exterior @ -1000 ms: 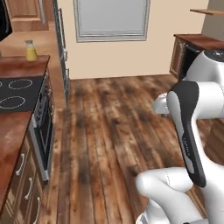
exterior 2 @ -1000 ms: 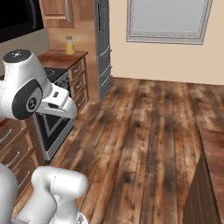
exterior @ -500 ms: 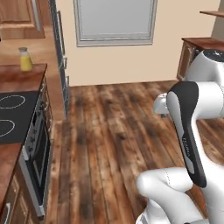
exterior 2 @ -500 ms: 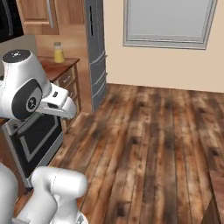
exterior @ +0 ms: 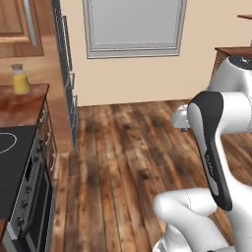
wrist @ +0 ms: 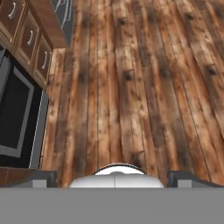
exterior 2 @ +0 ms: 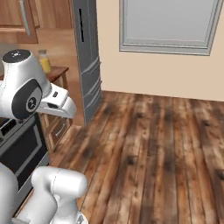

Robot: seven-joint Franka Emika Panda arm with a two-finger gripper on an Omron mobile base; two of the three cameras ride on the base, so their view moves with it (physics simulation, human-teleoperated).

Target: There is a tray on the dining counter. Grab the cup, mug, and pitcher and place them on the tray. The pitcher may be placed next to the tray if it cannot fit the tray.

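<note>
Room: kitchen, plank floor, window ahead, stove at the left.
Change: whole view has drawn nearer since a moment ago; the base is driving forward, nothing itself moved.
Pitcher: pitcher stands at the far edge of the narrow wood counter beside the stove, unreached.
Meaning: likely repositioning toward a pickup.
Gripper: gripper spread fully wide, holding nothing, above bare floor.

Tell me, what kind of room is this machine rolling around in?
A home kitchen, by the look of it. A black stovetop with an oven below sits in wooden cabinets, a tall grey fridge stands by the wall, and a glass pitcher of yellow-orange drink rests on the wood countertop.
</note>
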